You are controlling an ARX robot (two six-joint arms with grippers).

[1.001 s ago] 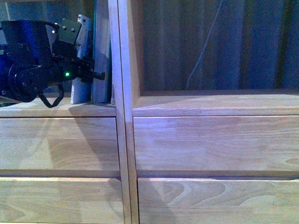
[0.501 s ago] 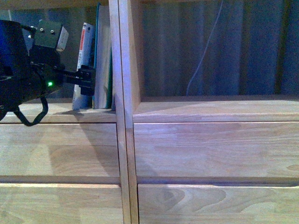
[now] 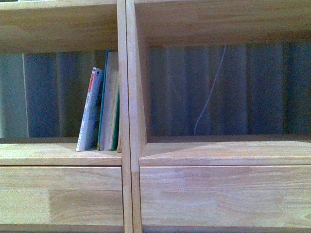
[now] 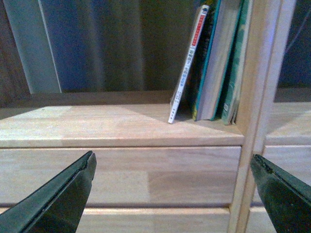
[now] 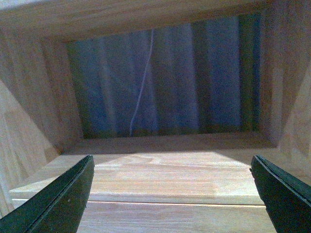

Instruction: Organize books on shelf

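The light-wood shelf (image 3: 129, 145) fills the front view. In its left compartment a thin white paperback (image 3: 89, 110) with red lettering leans right against taller teal-covered books (image 3: 110, 104), which stand against the divider. Neither arm shows in the front view. In the left wrist view the paperback (image 4: 186, 70) and teal books (image 4: 221, 58) stand ahead and above my left gripper (image 4: 172, 165), which is open, empty and level with the drawer front. My right gripper (image 5: 171, 167) is open and empty, facing the bare right compartment floor (image 5: 160, 174).
Plain drawer fronts (image 3: 218, 196) run below both compartments. Behind the backless shelf hangs a dark curtain with a thin white cord (image 3: 210, 97). The left part of the left compartment floor (image 4: 82, 121) holds nothing.
The left arm has drawn back out of the front view, leaving the books standing. The camera view has shifted upward, now showing the compartment tops.
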